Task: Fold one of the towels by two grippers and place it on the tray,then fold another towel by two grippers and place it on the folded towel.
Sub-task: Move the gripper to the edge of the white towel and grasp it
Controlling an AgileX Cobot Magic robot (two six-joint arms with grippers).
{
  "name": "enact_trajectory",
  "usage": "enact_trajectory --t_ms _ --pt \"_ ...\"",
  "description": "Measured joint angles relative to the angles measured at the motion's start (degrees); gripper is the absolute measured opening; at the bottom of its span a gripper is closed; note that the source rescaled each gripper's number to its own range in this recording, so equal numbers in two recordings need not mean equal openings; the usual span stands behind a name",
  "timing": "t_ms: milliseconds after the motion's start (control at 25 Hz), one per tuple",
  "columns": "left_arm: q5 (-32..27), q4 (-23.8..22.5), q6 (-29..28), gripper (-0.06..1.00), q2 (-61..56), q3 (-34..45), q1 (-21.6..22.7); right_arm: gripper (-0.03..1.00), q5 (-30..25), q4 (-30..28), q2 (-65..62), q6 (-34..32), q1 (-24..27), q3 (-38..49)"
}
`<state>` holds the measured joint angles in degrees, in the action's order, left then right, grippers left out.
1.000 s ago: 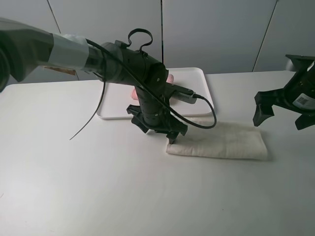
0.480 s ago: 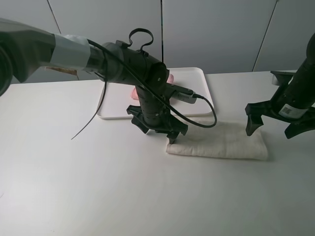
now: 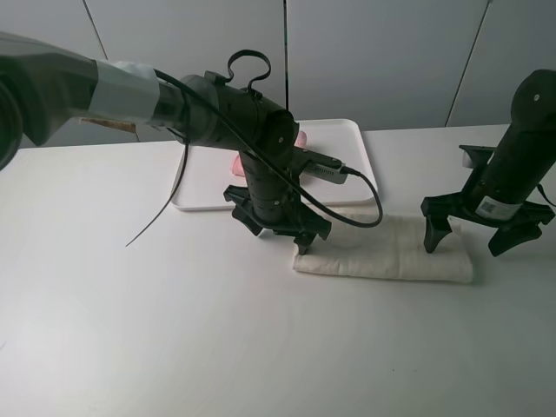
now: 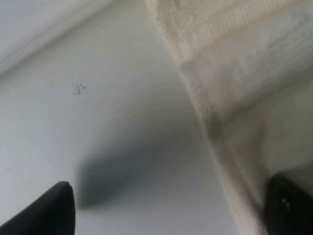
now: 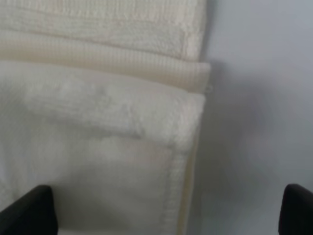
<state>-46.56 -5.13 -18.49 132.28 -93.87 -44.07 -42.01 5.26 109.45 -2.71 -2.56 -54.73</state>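
Two arms work over one big white table, so starting with that: it fills most of the high view and everything sits on it.

Next down in size is the tray, white and flat, at the back of the table, partly hidden by the left arm.

Then the cream towel. It's on the table, not on the tray, just in front of the tray's near right corner. It's a long narrow strip with its long axis running left to right across the high view, the right end angled slightly toward the front edge. The right wrist view shows stacked layers at that end, so it's already doubled over lengthwise.

The left gripper hangs low at the towel's left end with its fingers spread wide. In its wrist view, one finger is over bare table and the other over the towel edge. Nothing is pinched.

The right gripper does the same at the right end, fingers wide apart, one above terry cloth and one above table. I can't tell whether the tips touch.

Smallest bit: the pink towel on the tray, just a sliver peeking past the left arm, so no idea which way it lies.
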Motion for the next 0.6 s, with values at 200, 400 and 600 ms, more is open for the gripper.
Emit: enact_trajectory --t_ms 200,400,600 --pt "-0.1 0.0 0.0 1.0 0.0 0.0 0.0 0.98 0.0 0.0 0.6 3.1 0.0 0.0" --pt "-0.2 0.0 0.0 1.0 0.0 0.0 0.0 0.92 0.1 0.0 0.9 4.4 0.0 0.0" --pt "-0.2 0.0 0.1 1.0 0.0 0.0 0.0 0.71 1.8 3.0 0.9 4.6 0.0 0.0"
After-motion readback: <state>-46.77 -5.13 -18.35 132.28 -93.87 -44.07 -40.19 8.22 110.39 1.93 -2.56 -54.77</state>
